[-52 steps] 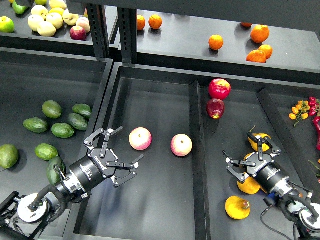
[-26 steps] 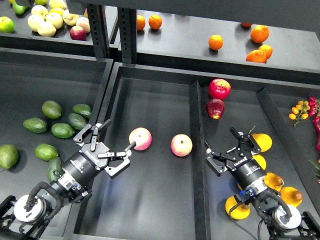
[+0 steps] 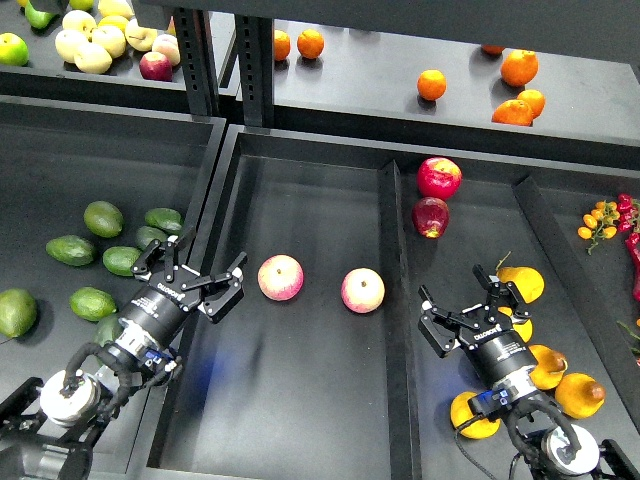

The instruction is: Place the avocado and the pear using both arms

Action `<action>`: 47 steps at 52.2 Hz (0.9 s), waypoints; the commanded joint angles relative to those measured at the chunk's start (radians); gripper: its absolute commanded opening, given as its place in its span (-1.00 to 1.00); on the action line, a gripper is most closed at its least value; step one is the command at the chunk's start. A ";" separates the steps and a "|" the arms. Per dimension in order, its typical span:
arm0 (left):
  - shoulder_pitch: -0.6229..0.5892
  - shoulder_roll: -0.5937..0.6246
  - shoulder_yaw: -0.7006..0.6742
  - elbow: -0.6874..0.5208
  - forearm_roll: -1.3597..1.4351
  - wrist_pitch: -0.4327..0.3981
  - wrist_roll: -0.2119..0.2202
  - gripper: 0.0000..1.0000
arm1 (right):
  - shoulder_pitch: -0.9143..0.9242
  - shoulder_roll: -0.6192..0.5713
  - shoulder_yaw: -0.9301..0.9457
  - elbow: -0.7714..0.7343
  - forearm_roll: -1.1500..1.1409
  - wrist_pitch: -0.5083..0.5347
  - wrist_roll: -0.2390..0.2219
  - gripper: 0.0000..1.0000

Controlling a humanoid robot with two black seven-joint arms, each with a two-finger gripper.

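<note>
- Avocados [image 3: 120, 260] clustered in the left bin, just left of and partly behind the left gripper [image 3: 190, 278]; which dark one is the target cannot be told, several lying with long axes roughly left-right.
- Left jaws spread wide, holding nothing, aimed toward the apples rather than the avocados.
- Pears [image 3: 522, 284] piled just right of and behind the right gripper [image 3: 466, 312], clearly the nearer arm.
- Right jaws open wide, empty, pointing up and away from the pile.

The left arm [image 3: 150, 315] covers most of one avocado [image 3: 107, 328]. The right arm [image 3: 500, 355] hides parts of the pears [image 3: 470, 415]. The red fruit [image 3: 632, 240] is cut off at the edge.
</note>
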 commanded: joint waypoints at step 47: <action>-0.031 0.000 0.099 -0.119 -0.010 0.000 -0.049 0.99 | -0.025 0.000 -0.122 0.227 0.107 -0.047 0.001 0.99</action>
